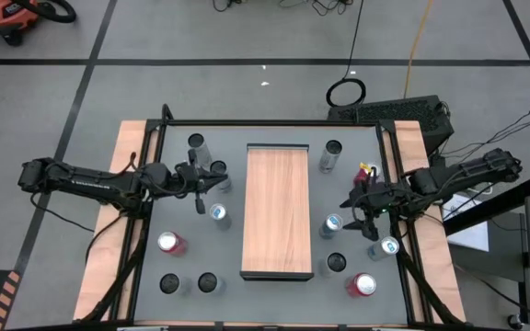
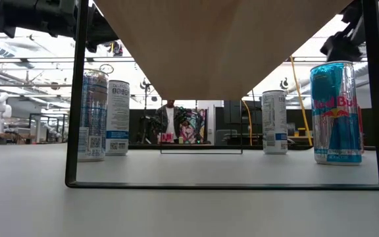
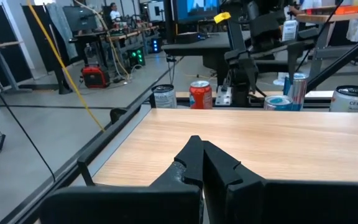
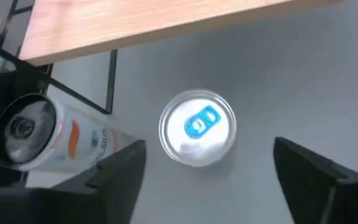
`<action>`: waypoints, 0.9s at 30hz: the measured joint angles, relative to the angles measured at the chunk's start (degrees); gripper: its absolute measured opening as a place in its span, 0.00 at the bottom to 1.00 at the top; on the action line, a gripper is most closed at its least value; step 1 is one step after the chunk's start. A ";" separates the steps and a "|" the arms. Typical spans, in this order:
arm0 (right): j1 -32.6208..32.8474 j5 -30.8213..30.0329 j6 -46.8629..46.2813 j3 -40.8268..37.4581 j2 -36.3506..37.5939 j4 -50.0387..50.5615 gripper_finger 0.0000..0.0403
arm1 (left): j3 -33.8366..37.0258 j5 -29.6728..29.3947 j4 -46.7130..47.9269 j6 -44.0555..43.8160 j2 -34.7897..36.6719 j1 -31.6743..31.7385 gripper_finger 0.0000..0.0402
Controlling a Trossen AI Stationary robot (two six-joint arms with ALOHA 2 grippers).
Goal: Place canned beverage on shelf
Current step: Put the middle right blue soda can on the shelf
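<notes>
We take the shelf (image 1: pixel 278 211), the long wood-grain board in the middle of the grey table (image 1: pixel 247 285), as our landmark; its top is bare, with no can on it. From the level camera we see its pale underside and dark frame legs, with cans and the far room in plain sight beneath it.

Left of the shelf, the left gripper (image 1: pixel 201 191) hangs with its fingers pressed together, holding nothing; in its own camera the two dark fingers (image 3: pixel 197 163) meet in a point at the shelf's near edge. Cans stand around it: a dark-topped one (image 1: pixel 196 142) above, a blue-tabbed one (image 1: pixel 218 213) just beside the shelf, a red one (image 1: pixel 170 243) lower down, and two dark-topped ones (image 1: pixel 190 283) near the lower left corner. We cannot read their labels from overhead.

Right of the shelf, the right gripper (image 1: pixel 368 213) has its claw spread wide over a blue-tabbed can (image 4: pixel 197 127), which stands upright between the fingers (image 4: pixel 114 165), touching neither. This can (image 1: pixel 332 223) sits just beside the shelf's right edge. A white and orange can (image 4: pixel 42 140) stands beside it, partly cut off. Further right, another blue-tabbed can (image 1: pixel 389 246) and a red one (image 1: pixel 362 285) crowd the table's edge, leaving little open room there.
</notes>
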State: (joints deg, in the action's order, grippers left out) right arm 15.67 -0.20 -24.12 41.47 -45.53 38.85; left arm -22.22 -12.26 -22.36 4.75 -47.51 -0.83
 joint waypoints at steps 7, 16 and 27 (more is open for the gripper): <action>1.35 -1.58 1.20 -0.41 -6.69 -4.24 0.88 | 0.00 0.01 0.12 0.02 0.00 -0.01 0.00; 1.32 -2.93 1.53 -0.41 -12.72 -6.16 0.88 | 0.00 0.01 0.32 0.04 0.01 0.01 0.00; 1.32 -2.94 3.80 -0.41 -13.91 -7.37 0.61 | 0.00 0.01 0.30 0.02 0.02 0.00 0.00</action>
State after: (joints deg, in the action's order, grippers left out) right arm 16.99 -3.14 -20.32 41.06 -59.44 31.47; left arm -22.22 -12.25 -22.06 4.78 -47.48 -0.83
